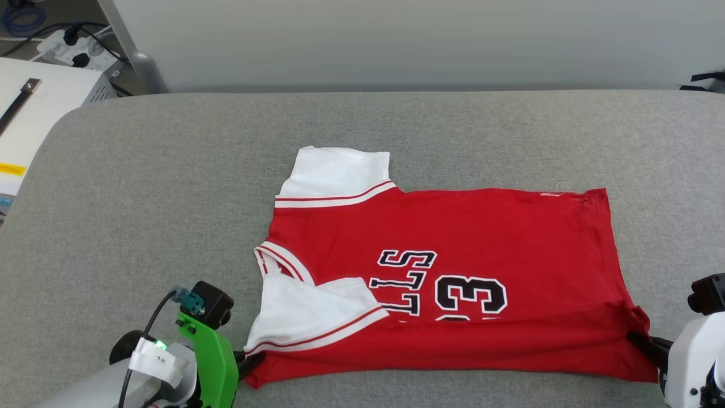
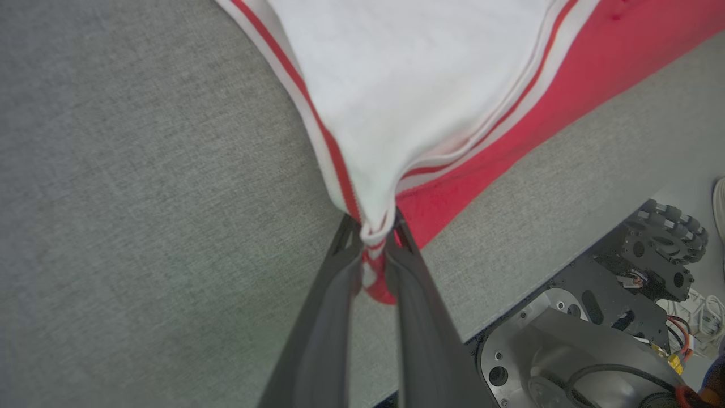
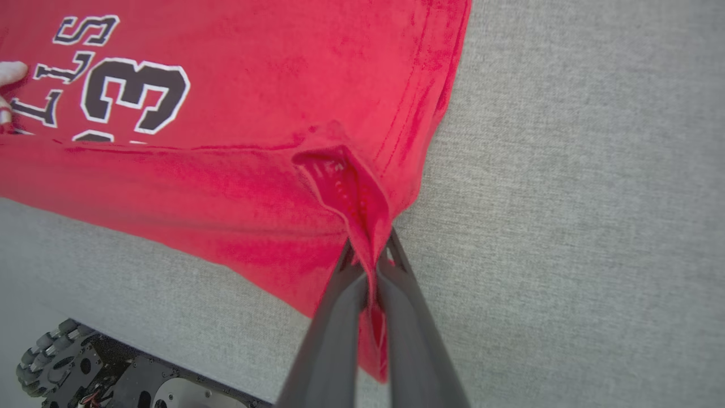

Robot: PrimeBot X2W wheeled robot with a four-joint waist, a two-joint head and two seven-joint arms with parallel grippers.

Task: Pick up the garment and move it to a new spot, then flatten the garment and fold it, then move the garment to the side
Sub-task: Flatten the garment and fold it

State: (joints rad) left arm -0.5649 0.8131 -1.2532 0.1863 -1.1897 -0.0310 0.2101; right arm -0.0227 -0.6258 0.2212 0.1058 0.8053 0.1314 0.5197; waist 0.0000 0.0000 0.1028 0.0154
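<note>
You have the grey padded surface point(image 1: 170, 187) in front of you, and the garment point(image 1: 481, 226) lies flat on it, from centre out toward 3 o'clock. Its collar is at 9 o'clock and its hem at 3 o'clock. No bin, box or tray is involved here; the cloth rests straight on the padding.

By my reading you are in the folding step. The near sleeve point(image 1: 306, 311) is turned in over the chest, and a strip along the 6 o'clock edge is doubled over, hiding the bottom of the lettering. The far sleeve point(image 1: 337, 170) lies spread at 11 o'clock.

Your left gripper point(image 2: 374, 226), at 7 o'clock, has its jaws clamped on the bunched sleeve-and-shoulder corner. Your right gripper point(image 3: 371, 249), at 4 o'clock, has its jaws pinched on the near hem corner.

The next move probably calls for letting go of both corners, leaving the edge between them on the padding. You would then draw both grippers away and leave the cloth where it lies.
</note>
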